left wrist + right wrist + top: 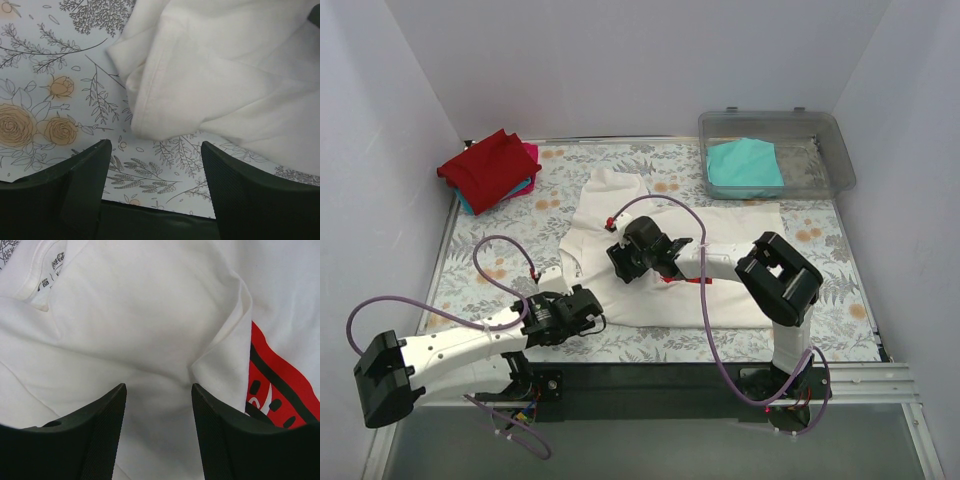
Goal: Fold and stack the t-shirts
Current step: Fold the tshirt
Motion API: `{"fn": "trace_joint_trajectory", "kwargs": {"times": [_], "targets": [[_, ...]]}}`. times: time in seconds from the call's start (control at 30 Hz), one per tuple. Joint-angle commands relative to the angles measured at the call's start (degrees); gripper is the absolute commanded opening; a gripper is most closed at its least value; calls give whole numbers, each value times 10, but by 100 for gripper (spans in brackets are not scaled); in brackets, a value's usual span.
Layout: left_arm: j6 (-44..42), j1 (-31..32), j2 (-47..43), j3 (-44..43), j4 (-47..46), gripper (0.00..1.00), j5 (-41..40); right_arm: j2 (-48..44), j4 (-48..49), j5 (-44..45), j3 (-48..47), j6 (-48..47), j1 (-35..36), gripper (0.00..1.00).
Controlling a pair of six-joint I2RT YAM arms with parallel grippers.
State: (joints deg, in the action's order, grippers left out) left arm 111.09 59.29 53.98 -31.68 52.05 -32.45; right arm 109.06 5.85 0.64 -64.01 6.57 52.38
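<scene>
- Left end effector [592, 318]: jaws apart, empty, beside the white t-shirt [740, 225] hem, by the counter's [850, 290] near edge.
- Right end effector [623, 263]: jaws apart, over that shirt.

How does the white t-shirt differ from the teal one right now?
The white t-shirt lies spread on the table, only partly folded; the teal t-shirt sits folded in the clear bin. The white one shows a red print; the teal one looks plain. Both are cloth tees.

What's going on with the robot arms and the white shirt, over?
Left gripper open, at sleeve edge of the white t-shirt. Right gripper open, over its middle. Shirt spread out, not stacked. Nothing in the way seen.
</scene>
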Motion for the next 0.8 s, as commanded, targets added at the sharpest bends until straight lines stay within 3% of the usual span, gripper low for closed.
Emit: {"fn": "trace_joint_trajectory", "kwargs": {"times": [0.0, 0.2, 0.53, 0.77], "targets": [[79, 8, 21, -15, 39, 64, -40, -17, 0, -22, -13, -9, -8, 50], [89, 16, 68, -26, 47, 60, -39, -18, 1, -25, -11, -9, -11, 50], [146, 17, 76, -39, 95, 36, -76, -24, 4, -33, -6, -8, -11, 50], [166, 17, 133, -61, 113, 35, -95, -31, 5, -34, -1, -7, -11, 50]]}}
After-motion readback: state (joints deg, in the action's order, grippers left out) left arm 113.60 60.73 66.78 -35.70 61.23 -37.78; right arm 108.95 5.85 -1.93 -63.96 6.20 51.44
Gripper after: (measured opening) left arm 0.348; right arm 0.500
